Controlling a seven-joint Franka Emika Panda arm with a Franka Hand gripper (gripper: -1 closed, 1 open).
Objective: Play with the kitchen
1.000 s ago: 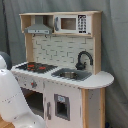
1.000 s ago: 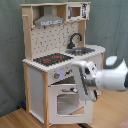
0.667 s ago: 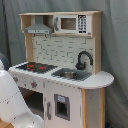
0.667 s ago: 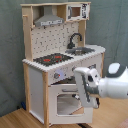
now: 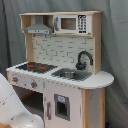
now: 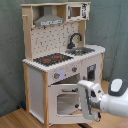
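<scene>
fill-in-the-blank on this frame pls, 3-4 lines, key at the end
1. In both exterior views, the black faucet stands at the back of the ____.
2. The grey hood hangs directly above the ____.
3. In the second exterior view, the end effector is in front of the ____ door.
4. The kitchen has a microwave in its ____ shelf.

Missing words: sink; hob; oven; top

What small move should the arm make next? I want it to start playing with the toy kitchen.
Probably ease the gripper forward toward the oven door. In the second exterior view it hangs in front of the kitchen, level with that windowed door.
</scene>
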